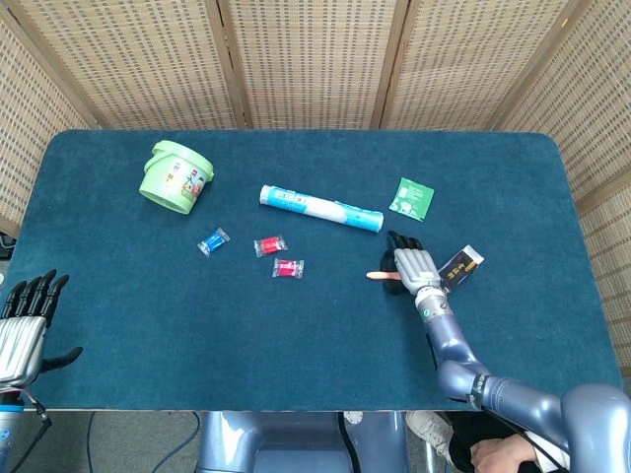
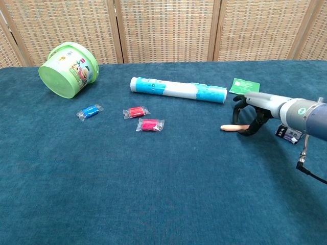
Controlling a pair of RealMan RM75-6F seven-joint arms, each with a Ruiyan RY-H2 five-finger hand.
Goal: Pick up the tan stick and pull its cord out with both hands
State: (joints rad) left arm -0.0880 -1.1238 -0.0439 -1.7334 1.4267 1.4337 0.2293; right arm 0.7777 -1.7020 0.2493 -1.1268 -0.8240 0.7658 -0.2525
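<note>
The tan stick [image 1: 379, 276] lies flat on the blue table, right of centre; the chest view shows its left part [image 2: 230, 127]. My right hand [image 1: 412, 264] arches over the stick's right end, fingers curved down around it, and that end is hidden under the hand [image 2: 250, 116]. The stick still rests on the cloth, and no firm hold shows. My left hand [image 1: 25, 330] hangs off the table's front left corner, fingers straight and apart, holding nothing. A black cord hangs from my right wrist.
A small black box [image 1: 460, 265] lies just right of my right hand, with a green packet [image 1: 411, 197] behind it. A white-and-teal tube [image 1: 320, 208] lies mid-table. Wrapped candies, blue [image 1: 212, 241] and red [image 1: 269, 245], and a green bucket [image 1: 175, 177] sit to the left.
</note>
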